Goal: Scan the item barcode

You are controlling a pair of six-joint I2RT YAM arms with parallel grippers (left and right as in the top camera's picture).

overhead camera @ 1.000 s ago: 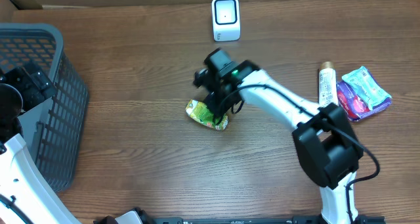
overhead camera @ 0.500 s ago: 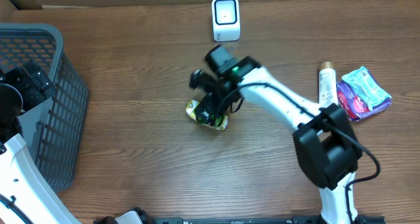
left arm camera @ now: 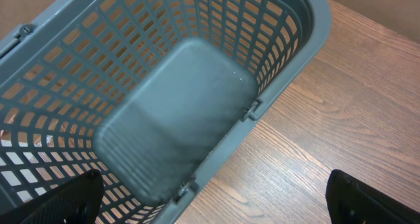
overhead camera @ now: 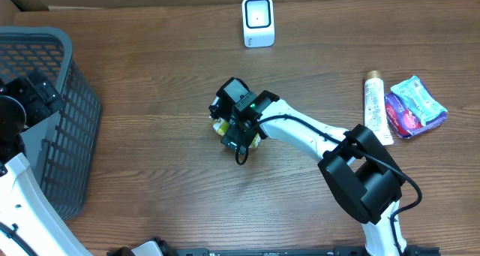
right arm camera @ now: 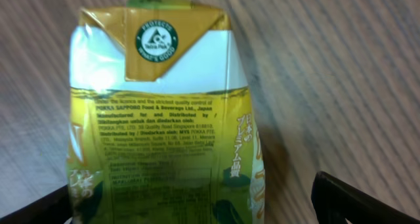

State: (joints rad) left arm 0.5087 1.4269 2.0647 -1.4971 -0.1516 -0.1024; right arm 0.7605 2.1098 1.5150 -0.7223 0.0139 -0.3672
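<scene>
as right fingers point(right arm camera: 367, 201) gape, carton point(right arm camera: 164, 112) rests.

Right arm point(overhead camera: 300, 130) was stretched out from its base near the front edge of the table point(overhead camera: 150, 46), over on the right side. It reached back and left toward the middle, wrist tipped so the right gripper point(overhead camera: 234, 122) pointed down at the tabletop. Jaws were spread wide, with the fingertips point(right arm camera: 367, 198) just poking in at the bottom corners of the wrist view. Left arm point(overhead camera: 19, 185) sat by the left edge, left gripper point(left arm camera: 216, 201) aimed downward too, jaws just as wide.
</scene>
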